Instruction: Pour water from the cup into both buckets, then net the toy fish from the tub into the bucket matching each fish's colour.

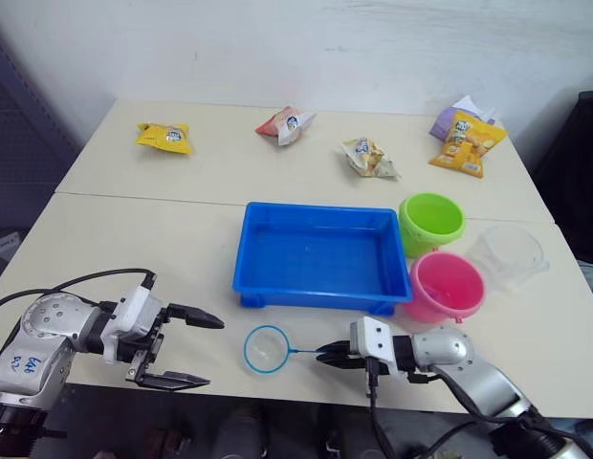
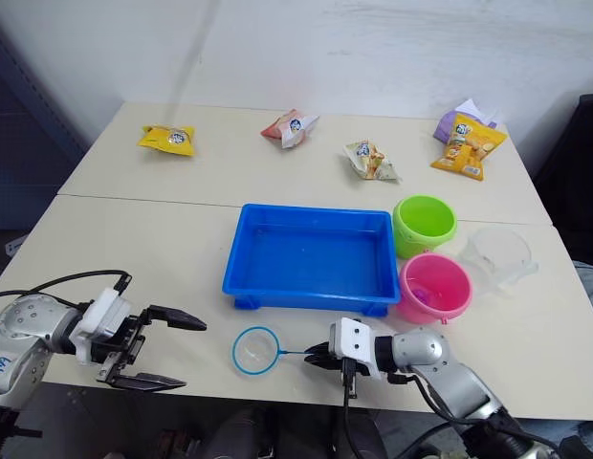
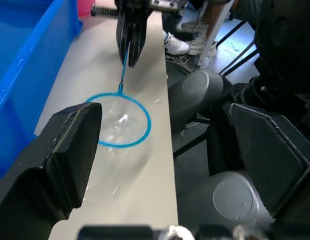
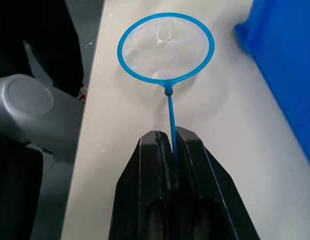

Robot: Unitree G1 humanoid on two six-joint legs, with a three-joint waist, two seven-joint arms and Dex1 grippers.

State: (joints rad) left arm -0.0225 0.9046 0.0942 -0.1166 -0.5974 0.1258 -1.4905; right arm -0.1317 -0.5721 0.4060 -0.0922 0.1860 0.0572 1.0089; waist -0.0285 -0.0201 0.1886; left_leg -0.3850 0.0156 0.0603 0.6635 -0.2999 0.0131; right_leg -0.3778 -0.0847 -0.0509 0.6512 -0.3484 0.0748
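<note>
My right pincer (image 4: 167,142) is clamped on the thin handle of the net (image 4: 166,48); my right wrist view shows the handle pinched between the two fingers. The hoop is held above the table (image 1: 134,249) near its near edge, just near of the tub (image 1: 320,256). My left pincer (image 1: 189,349) is spread wide, holding nothing, to the left of the hoop and apart from it. My left wrist view shows shoes on the floor beyond the table edge, which the head views do not show. The head views show the green bucket (image 1: 431,222) and pink bucket (image 1: 447,286) at the tub's right, and the cup (image 1: 508,254) right of them. Snack packets (image 1: 164,137) lie along the far side; their print is too small to read. No fish can be made out in the tub.
</note>
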